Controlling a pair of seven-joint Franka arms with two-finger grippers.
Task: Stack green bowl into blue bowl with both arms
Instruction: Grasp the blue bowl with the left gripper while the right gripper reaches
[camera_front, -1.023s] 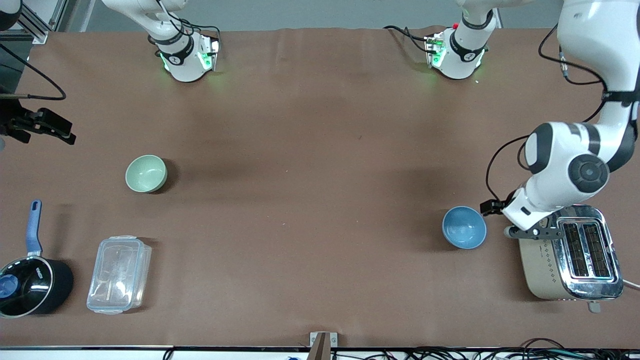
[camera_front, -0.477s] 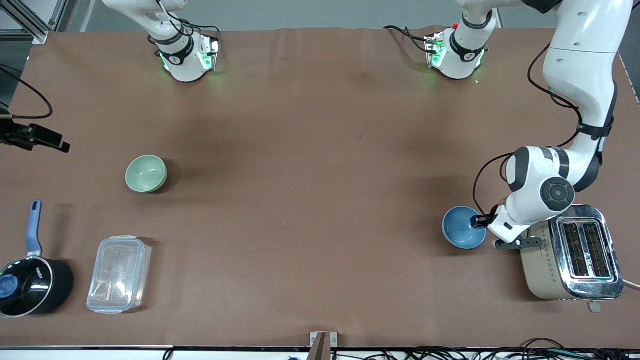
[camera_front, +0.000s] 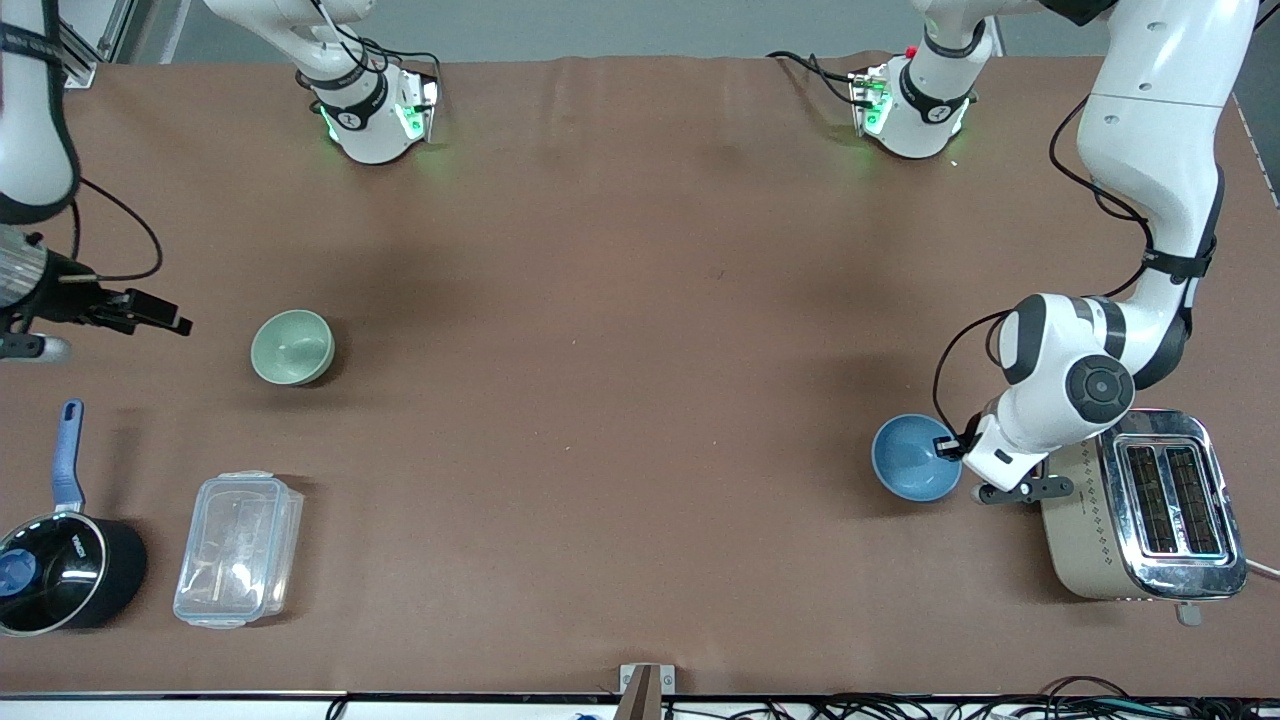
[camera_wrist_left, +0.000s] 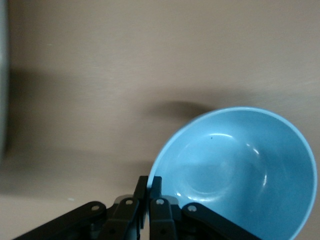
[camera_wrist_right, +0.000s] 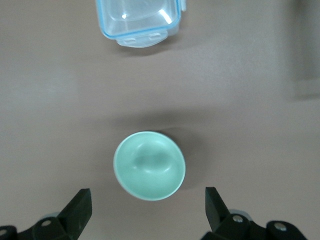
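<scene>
**Arm and Gripper Pose**

Left arm: rises from its base, bends at the elbow toward the left arm's end of the table, and drops to a low wrist. The left gripper (camera_wrist_left: 149, 186) points down. Its fingers (camera_wrist_left: 155, 184) are pressed together on the rim of the blue bowl (camera_front: 914, 457), one inside the wall and one outside.

Right arm: enters at the right arm's end of the table, wrist high and turned inward. The right gripper (camera_wrist_right: 148, 204) has its fingers (camera_wrist_right: 79, 205) spread wide, holding nothing. It is positioned high above the table, short of the green bowl (camera_front: 292, 346), apart from it.
</scene>
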